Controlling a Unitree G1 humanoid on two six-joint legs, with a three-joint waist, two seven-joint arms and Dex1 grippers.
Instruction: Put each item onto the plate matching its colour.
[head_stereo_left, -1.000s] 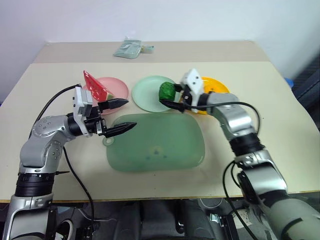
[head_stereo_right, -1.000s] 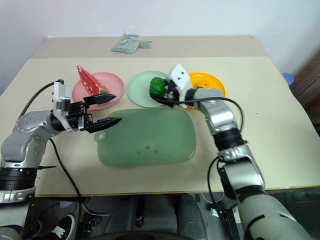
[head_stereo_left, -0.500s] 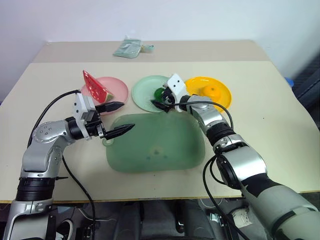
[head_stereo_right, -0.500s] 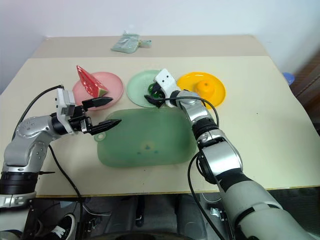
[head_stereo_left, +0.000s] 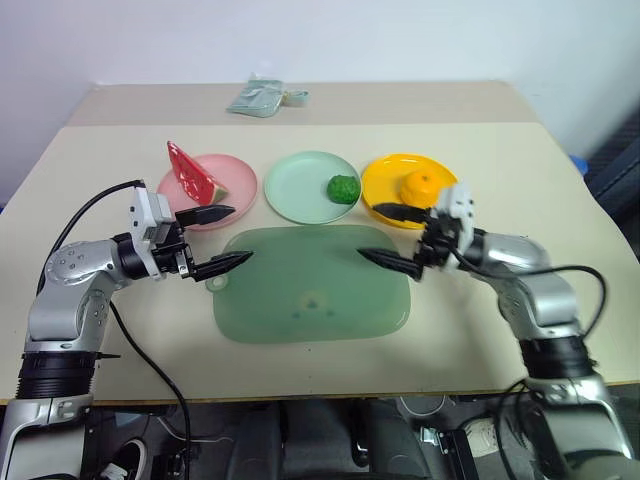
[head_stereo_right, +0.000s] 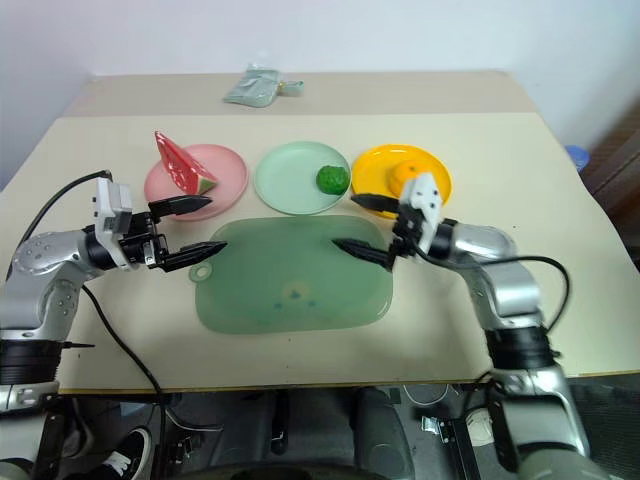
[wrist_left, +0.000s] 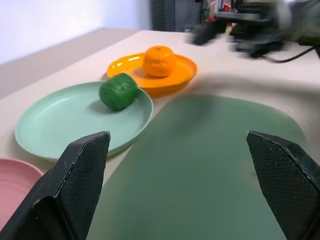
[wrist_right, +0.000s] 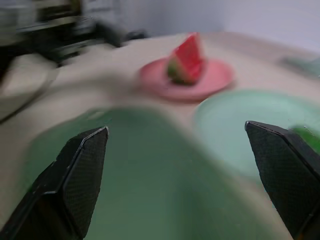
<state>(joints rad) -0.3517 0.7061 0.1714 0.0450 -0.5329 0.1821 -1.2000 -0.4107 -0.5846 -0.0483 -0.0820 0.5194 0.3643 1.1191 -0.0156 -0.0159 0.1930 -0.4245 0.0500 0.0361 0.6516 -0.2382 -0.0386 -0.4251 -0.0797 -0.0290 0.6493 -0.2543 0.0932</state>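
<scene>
Both tools are hanging empty over the table, and the sorting is looking finished. The right gripper (head_stereo_left: 396, 237) is standing with its fingers spread wide and nothing between them, over the right part of the translucent green mat (head_stereo_left: 312, 285), with the left gripper (head_stereo_left: 221, 238) opposite it across the mat, equally spread and empty. Just beyond the right gripper's upper finger the orange fruit (head_stereo_left: 421, 184) is sitting on the yellow-orange plate (head_stereo_left: 384, 183); further along the way its fingers are pointing, the bumpy green lump (head_stereo_left: 343, 189) is lying on the mint green plate (head_stereo_left: 300, 184), near that plate's right rim. Close past the left gripper's upper finger the watermelon wedge (head_stereo_left: 191, 174) is leaning on the pink plate (head_stereo_left: 235, 178). With every item on its matching colour, the step in hand is probably a clean pull-away: the sensible way is drawing each arm off level, away from the plate rims, so no fingertip is clipping a plate or nudging the lump off its edge. A small greenish packet (head_stereo_left: 259, 98) is lying far behind the plates, well clear of both grippers, and nothing is blocking the way off.
</scene>
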